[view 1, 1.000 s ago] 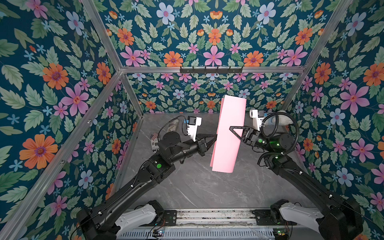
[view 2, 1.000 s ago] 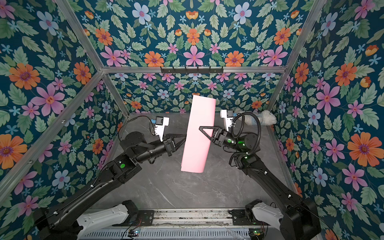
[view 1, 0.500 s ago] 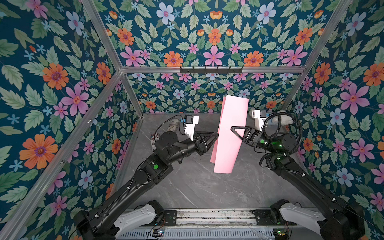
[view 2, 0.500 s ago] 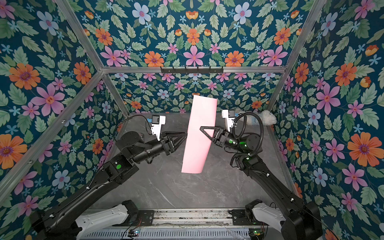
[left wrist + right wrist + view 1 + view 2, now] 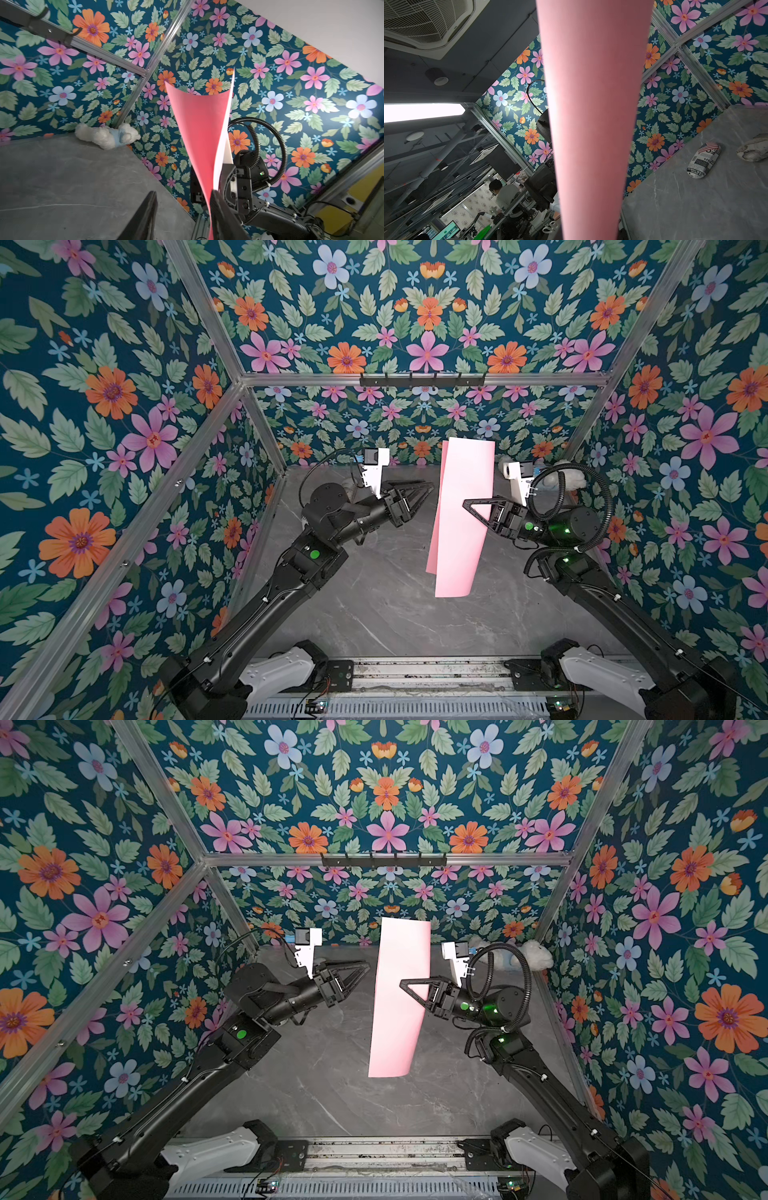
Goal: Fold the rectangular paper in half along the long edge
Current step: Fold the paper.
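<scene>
Pink and unmarked, the rectangular paper (image 5: 461,539) hangs in the air above the grey marble worktop (image 5: 374,614), touching it nowhere. In both top views its long edges run roughly from 12 o'clock to 6 o'clock, with the lower end leaning slightly toward 7. It is doubled over loosely: a second layer shows along its 9 o'clock edge, and the left wrist view shows the two layers (image 5: 199,128) spreading apart toward the far end.

From the sheet's 3 o'clock side the right tool (image 5: 467,504) reaches across its face, jaws closed down on it about halfway along its length; this tool alone holds the paper (image 5: 397,1027) up. In the right wrist view the sheet (image 5: 591,124) fills the middle of the picture.

At the sheet's 9 o'clock side is the left tool (image 5: 424,495), its tips just beside the paper's edge. Its jaws stand part-way open with a clear gap and grip nothing. In the left wrist view the sheet passes close by one finger (image 5: 220,216); whether they touch cannot be told.
</scene>
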You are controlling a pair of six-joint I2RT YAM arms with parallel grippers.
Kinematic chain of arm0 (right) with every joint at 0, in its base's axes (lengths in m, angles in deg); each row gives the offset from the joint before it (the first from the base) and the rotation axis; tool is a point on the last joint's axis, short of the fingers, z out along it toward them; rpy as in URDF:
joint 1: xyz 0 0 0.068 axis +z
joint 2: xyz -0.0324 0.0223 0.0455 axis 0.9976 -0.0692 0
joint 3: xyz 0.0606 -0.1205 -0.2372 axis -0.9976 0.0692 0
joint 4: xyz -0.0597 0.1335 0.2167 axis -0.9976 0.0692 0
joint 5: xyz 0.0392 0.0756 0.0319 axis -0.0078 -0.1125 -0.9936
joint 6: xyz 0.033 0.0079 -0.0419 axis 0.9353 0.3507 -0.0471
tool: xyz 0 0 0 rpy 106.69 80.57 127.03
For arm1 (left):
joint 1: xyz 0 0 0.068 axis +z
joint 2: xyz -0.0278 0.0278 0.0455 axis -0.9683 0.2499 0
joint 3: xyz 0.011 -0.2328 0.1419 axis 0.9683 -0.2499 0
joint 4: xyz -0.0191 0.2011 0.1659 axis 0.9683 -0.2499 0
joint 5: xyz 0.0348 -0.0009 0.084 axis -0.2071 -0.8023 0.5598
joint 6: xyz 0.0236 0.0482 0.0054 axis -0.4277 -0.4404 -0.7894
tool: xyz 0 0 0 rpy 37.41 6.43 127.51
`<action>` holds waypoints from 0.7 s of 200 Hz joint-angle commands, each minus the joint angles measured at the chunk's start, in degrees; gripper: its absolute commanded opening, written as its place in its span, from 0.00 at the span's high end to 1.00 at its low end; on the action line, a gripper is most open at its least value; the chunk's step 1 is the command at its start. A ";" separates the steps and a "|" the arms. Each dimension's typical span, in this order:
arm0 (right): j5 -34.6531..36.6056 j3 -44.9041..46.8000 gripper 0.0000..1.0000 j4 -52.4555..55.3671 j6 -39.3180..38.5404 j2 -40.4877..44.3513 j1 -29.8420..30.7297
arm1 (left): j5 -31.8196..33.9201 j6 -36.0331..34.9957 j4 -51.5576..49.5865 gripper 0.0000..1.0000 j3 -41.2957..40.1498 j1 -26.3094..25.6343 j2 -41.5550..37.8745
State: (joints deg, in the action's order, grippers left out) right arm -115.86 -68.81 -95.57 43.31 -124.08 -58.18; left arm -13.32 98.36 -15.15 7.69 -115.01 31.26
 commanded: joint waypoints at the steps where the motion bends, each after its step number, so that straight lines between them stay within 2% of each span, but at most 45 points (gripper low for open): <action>1: -0.17 -0.27 0.85 -0.50 -0.60 -0.03 -0.03 | -4.74 4.10 7.56 0.56 0.60 -0.63 0.59; 63: 0.21 -1.13 0.85 -1.80 0.22 -1.94 -0.96 | -5.01 5.46 7.49 0.56 -0.22 -1.85 0.91; 140: -0.11 -3.42 0.85 -2.50 0.35 -3.67 -0.96 | -3.45 3.49 4.46 0.56 -0.74 -2.71 1.33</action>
State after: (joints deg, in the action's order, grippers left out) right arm -115.86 -71.41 -96.77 43.97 -127.60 -59.09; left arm -17.30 102.97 -10.60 7.12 -117.64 32.81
